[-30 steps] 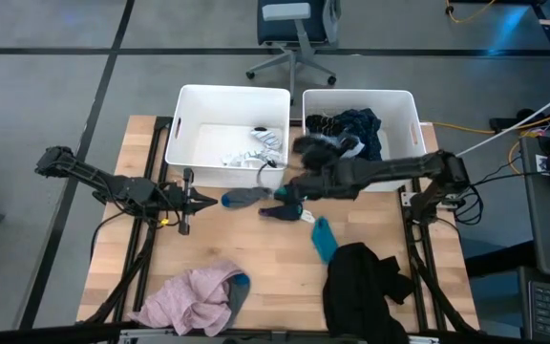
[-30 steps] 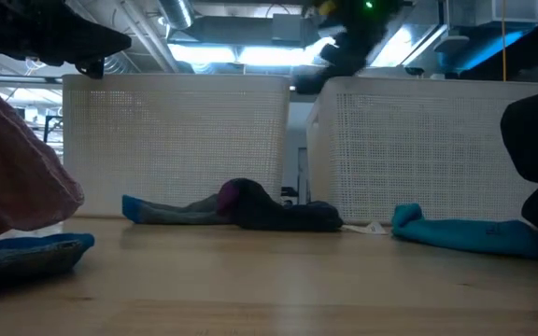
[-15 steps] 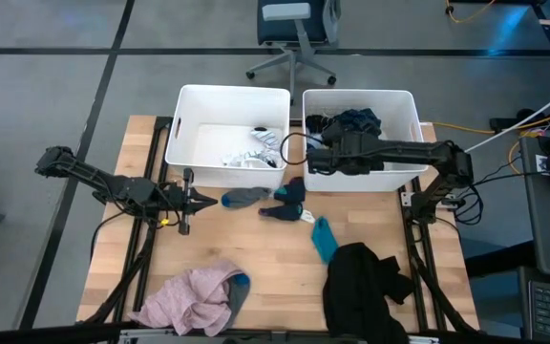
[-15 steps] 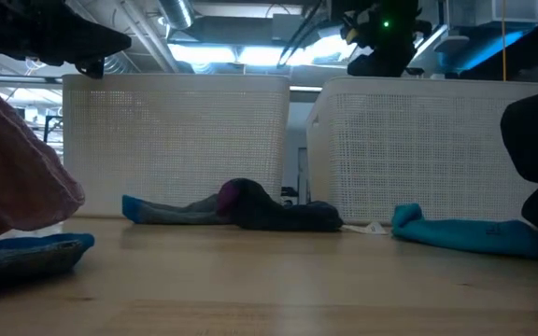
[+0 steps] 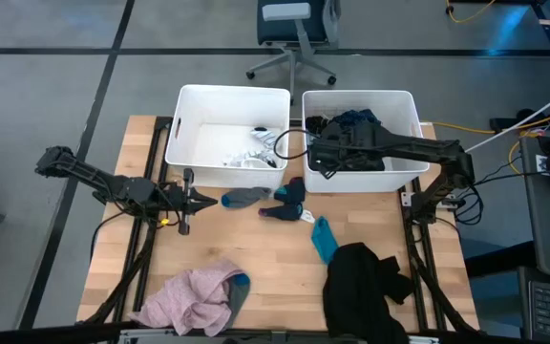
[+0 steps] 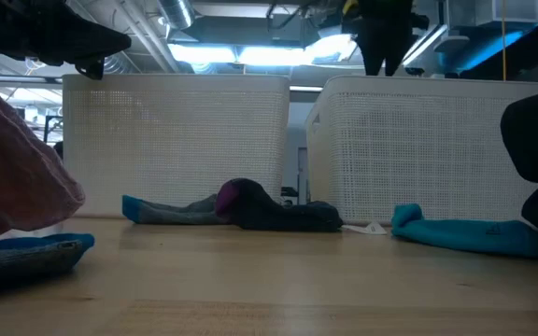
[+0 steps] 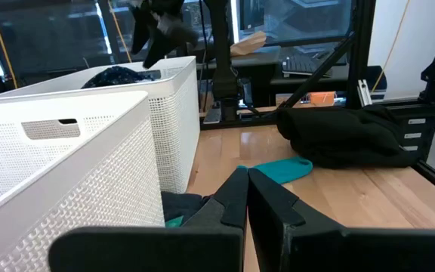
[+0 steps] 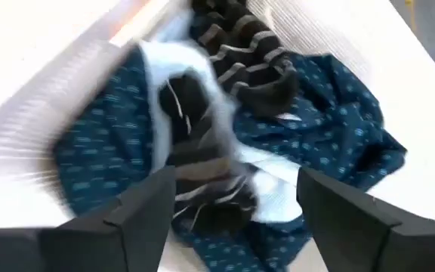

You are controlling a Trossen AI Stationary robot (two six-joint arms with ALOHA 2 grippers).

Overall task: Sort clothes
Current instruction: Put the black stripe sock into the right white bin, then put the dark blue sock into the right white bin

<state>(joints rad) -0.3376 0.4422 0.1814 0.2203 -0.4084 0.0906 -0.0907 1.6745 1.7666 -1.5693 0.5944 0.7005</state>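
High view showed the right pincer point(image 5: 321, 153) spread over the right tub point(image 5: 407, 103) above dark clothes point(image 5: 356, 124), the left pincer point(image 5: 208, 200) pressed together and idle, while socks point(image 5: 267, 201), a pink garment point(image 5: 197, 296) and a black one point(image 5: 363, 282) remained on the worktop point(image 5: 265, 258).

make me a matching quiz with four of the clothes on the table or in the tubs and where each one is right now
Things:
1. pink garment
2. black garment
3. teal sock
4. navy patterned garment

Places:
A. inside the right tub
B. near-right part of the table
C. near-left corner of the table
D. middle of the table, just left of the black garment

Pairs: 1-C, 2-B, 3-D, 4-A
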